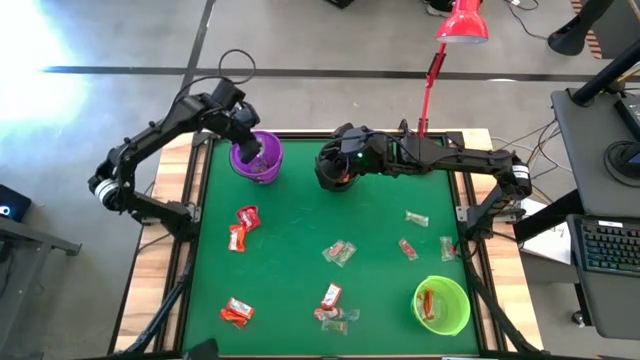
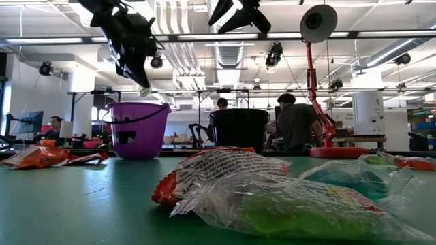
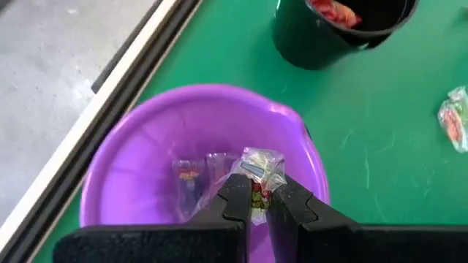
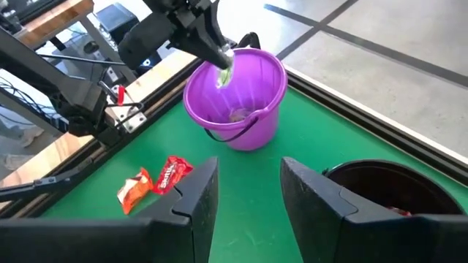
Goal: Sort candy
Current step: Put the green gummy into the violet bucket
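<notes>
My left gripper (image 3: 254,201) hangs over the purple cup (image 1: 257,158), shut on a clear-wrapped candy (image 3: 259,172); the right wrist view shows it (image 4: 223,71) above the cup's mouth (image 4: 234,84). Another clear candy (image 3: 191,175) lies inside the cup. My right gripper (image 4: 248,183) stands open above the black cup (image 1: 336,167), which holds red candy (image 3: 336,11). More candies lie loose on the green mat: red ones (image 1: 243,227), (image 1: 236,313), clear ones (image 1: 339,252), (image 1: 416,218). The green cup (image 1: 441,305) stands at the near right with a red candy in it. My left gripper pinches the clear candy by one end of its wrapper (image 3: 256,191) between its two fingertips. The fingers slant down from above, over the purple cup's mouth. The candy sticks out past the fingertips, clear of the cup.
A red desk lamp (image 1: 455,30) stands at the table's far right edge. Black rails (image 1: 170,250) frame the mat. People sit at benches in the room behind, seen in the low view.
</notes>
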You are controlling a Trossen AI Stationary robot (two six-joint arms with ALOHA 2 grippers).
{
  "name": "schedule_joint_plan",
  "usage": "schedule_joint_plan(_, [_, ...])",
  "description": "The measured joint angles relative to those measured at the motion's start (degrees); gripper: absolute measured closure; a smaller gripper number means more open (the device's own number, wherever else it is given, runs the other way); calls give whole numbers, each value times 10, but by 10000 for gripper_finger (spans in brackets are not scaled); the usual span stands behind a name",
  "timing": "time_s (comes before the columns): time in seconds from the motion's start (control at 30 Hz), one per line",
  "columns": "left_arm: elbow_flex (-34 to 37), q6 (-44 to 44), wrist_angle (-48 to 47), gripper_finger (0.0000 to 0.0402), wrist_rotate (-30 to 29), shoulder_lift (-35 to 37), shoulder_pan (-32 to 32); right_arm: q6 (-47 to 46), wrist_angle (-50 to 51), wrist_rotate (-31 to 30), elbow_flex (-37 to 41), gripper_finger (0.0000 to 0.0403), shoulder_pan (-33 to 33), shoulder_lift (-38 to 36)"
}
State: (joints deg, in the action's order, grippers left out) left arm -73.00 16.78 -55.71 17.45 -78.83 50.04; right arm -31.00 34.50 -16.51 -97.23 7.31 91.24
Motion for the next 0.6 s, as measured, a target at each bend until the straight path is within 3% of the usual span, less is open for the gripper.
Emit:
schedule_joint_plan(0.33, [58,27,-19,393,0,0,0,-3,5,0,0,272,0,0])
schedule_joint_plan(0.6, [73,38,-19,343,0,-1,0,-31,37,3,0,271,-5,0])
